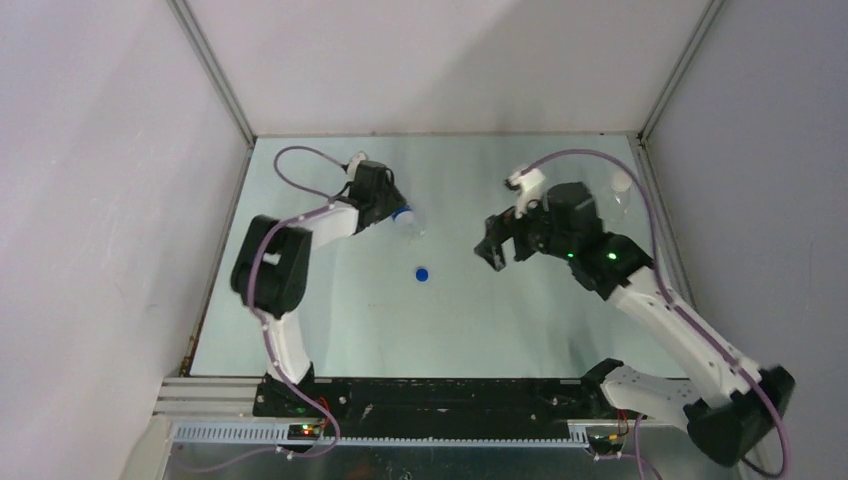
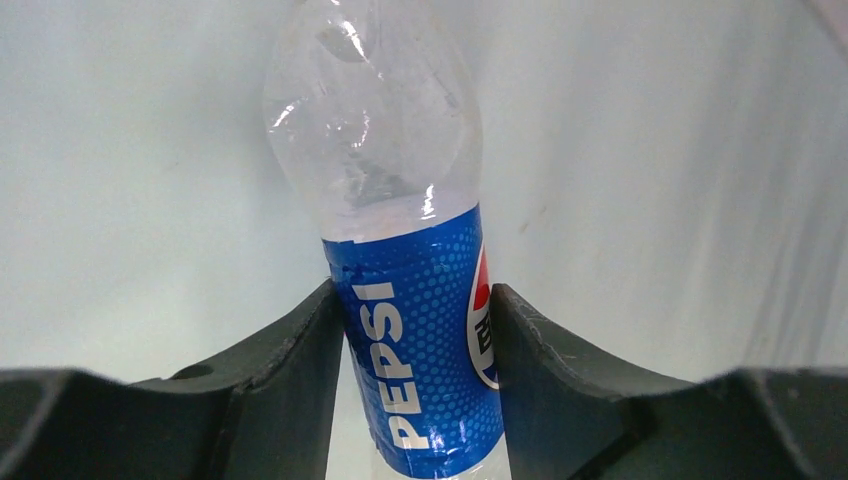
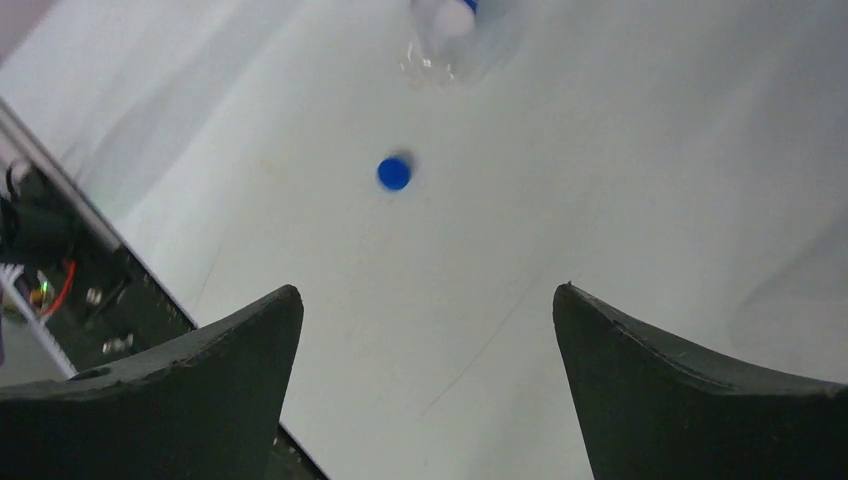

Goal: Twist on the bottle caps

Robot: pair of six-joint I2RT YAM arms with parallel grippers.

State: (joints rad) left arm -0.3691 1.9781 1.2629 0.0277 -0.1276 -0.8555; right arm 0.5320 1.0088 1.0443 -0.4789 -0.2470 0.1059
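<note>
The left tool [image 2: 415,300] pinches a clear plastic bottle with a blue Pepsi label [image 2: 420,380] just left of the middle of the pale surface [image 1: 450,330]. The right tool [image 3: 428,300] hovers, fingers spread, above a small round blue plastic cap [image 3: 394,173] lying loose mid-surface, apart from the bottle.

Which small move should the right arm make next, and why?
Probably lower the open right end effector toward the blue cap lying loose on the table. The left end effector grips the Pepsi bottle, so the cap seems the missing piece.
</note>
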